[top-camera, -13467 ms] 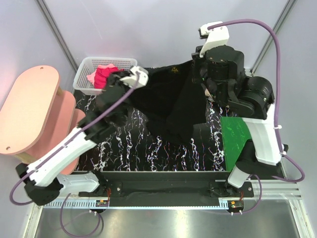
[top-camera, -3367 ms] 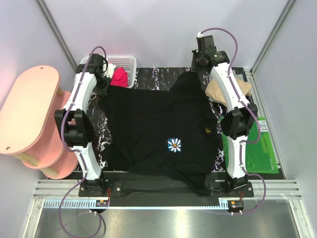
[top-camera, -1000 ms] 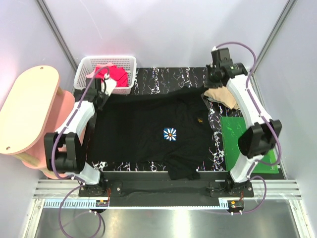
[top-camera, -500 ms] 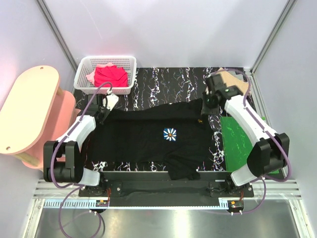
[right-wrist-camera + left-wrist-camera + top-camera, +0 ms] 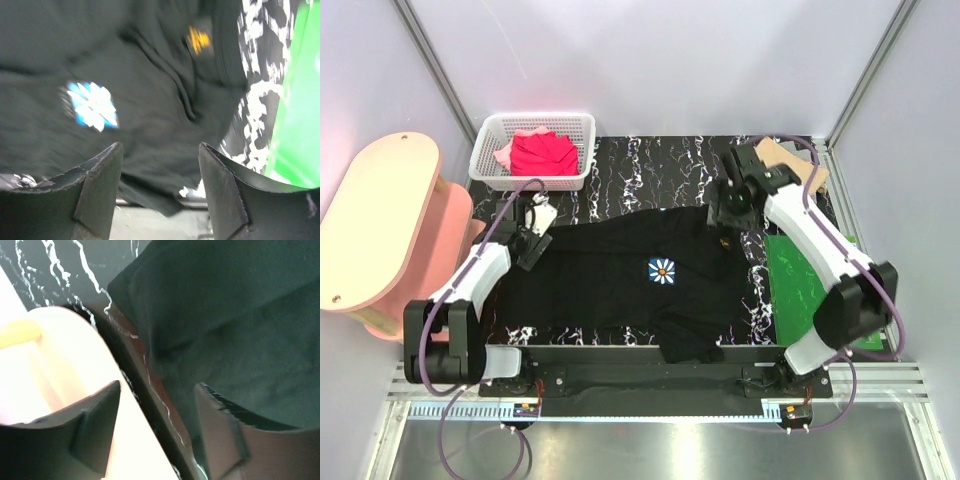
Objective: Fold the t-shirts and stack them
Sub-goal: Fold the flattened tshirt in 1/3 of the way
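The large black t-shirt (image 5: 610, 290) lies spread across the table, its blue-and-white daisy print (image 5: 662, 270) facing up. My left gripper (image 5: 528, 240) hovers open over the shirt's left edge, with nothing between its fingers (image 5: 100, 425). At the shirt's back right corner my right gripper (image 5: 724, 212) is open too, just above the fabric. The right wrist view shows the black t-shirt (image 5: 150, 125), the daisy print (image 5: 92, 105) and a small yellow label (image 5: 198, 38). A tan t-shirt (image 5: 792, 158) sits at the back right, partly behind the right arm. Red and pink t-shirts (image 5: 542, 152) fill the basket.
A white mesh basket (image 5: 582, 128) stands at the back left. A green board (image 5: 798, 285) lies along the table's right side. A pink stool (image 5: 375, 225) stands off the left edge, close to the left gripper. The shirt's hem bunches at the near edge.
Both grippers have opened and let go of the black t-shirt, which now lies flat. Both arms came nearer along with the shirt's back edge.
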Motion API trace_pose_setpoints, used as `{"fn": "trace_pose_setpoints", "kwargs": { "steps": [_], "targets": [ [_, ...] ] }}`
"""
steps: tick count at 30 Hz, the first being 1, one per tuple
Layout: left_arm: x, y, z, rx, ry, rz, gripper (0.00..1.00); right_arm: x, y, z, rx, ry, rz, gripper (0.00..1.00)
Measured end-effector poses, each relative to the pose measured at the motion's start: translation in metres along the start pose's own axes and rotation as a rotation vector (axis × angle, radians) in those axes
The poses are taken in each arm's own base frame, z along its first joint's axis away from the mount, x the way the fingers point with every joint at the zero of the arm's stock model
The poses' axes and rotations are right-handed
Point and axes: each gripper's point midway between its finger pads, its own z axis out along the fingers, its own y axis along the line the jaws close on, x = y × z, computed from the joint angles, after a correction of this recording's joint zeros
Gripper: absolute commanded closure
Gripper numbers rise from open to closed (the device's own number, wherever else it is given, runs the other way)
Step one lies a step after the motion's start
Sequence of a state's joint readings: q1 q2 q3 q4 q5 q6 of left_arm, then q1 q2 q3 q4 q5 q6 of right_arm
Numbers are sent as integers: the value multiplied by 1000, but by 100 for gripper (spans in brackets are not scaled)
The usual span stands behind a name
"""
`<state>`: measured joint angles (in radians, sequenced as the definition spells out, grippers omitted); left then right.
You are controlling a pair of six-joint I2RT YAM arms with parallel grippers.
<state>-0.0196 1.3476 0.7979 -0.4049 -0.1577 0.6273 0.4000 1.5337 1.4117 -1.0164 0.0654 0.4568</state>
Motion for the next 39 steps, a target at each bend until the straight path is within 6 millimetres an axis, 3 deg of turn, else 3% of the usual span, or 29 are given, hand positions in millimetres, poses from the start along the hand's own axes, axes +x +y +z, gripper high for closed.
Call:
{"fn": "trace_pose_setpoints", "kwargs": {
  "steps": [3,7,11,14,19,27,32,37,39],
  "targets": [
    [2,0,-13,-1,-4,-20,19,-44,20,5,-11,-71,1,34],
    [2,1,-35,-2,-18,-49,21,-74,33,47,28,-66,-10,35],
    [-10,5,-51,8,-65,-82,24,-81,33,102,92,-10,-26,39],
    [-31,8,-52,45,-91,-105,29,-74,25,129,126,42,-25,43],
    [-85,8,-23,106,-96,-89,35,-75,5,145,167,65,6,45],
    [-128,-39,36,211,-29,35,39,-85,-25,157,194,53,76,49],
    [-133,-50,60,214,9,63,41,-80,-28,173,196,73,88,51],
    [-123,-48,64,188,34,74,47,-71,-28,189,195,104,95,52],
    [-107,-53,61,194,56,79,51,-71,-28,189,192,103,97,52]
  ]
}}
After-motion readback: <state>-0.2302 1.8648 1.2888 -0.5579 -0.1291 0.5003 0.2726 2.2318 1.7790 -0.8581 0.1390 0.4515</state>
